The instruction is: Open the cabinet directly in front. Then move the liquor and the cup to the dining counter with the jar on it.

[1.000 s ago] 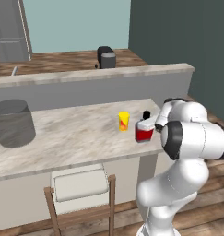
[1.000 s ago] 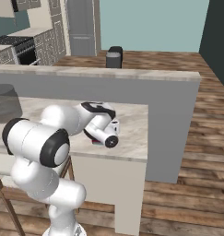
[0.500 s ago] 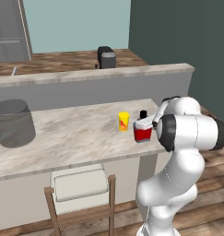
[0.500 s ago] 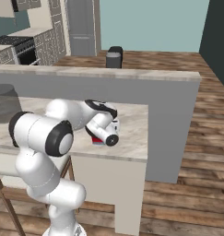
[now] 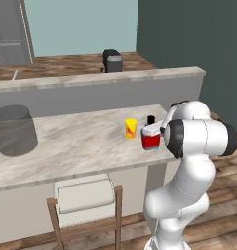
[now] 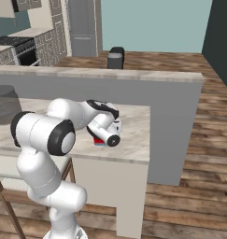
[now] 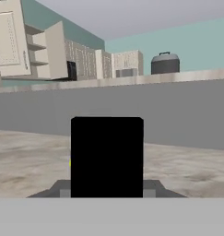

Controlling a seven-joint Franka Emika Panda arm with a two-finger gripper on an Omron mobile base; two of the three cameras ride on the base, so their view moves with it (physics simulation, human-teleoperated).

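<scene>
The gripper [image 5: 158, 131] is closed on the liquor [image 5: 150, 137], holding it upright low over the surface [image 5: 76, 146] as if to set it down, just beside the cup [image 5: 131, 128] and well apart from the jar [image 5: 13, 130].

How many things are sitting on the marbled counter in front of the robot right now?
3. The grey jar stands at the far left, the yellow cup sits near the right end, and the liquor is just right of the cup. The arm may hide more.
</scene>
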